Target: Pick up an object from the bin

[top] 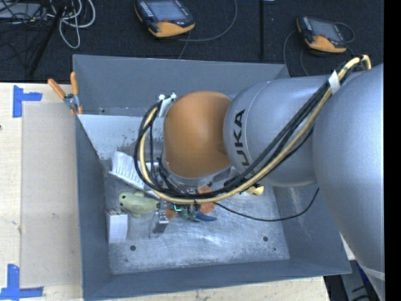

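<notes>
Where the pale yellow-green lumpy thing [133,202] lies at the left of the bin [207,248] floor, the tool [161,222] stands low just to its right, and whether it is open, closed or gripping anything cannot be told. A white brush [127,168] lies just beyond the green thing toward the far wall, a white block [117,226] lies on its near side, and a blue-and-orange thing [205,213] lies past the tool.

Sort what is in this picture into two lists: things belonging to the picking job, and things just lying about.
Job in hand: grey bin; pincer; yellow-green object beside it; white block; white ridged object.

Lying about: orange-trimmed handset beyond the bin; second handset; loose cables at top left.
</notes>
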Available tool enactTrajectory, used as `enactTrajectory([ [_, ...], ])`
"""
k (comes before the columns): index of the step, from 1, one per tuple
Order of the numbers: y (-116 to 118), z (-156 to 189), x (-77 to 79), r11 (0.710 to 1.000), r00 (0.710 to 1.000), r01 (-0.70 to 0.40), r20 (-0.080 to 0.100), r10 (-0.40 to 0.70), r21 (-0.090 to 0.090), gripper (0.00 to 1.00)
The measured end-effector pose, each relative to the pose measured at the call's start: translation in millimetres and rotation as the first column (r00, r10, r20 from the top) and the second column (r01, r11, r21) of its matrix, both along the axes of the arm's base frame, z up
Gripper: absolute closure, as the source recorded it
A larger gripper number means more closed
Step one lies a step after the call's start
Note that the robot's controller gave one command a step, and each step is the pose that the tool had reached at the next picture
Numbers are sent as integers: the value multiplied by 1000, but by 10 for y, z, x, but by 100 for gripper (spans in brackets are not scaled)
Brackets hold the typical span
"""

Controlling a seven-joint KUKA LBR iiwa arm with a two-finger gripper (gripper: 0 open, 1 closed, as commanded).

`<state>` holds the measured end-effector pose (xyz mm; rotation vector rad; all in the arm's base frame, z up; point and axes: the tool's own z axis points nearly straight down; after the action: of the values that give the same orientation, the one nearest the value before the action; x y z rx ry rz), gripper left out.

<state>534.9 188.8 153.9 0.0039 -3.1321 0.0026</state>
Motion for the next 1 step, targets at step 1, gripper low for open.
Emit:
enactTrajectory([
  [1, -7, 42, 19, 1000, 1000, 4, 7, -4, 1, 0],
])
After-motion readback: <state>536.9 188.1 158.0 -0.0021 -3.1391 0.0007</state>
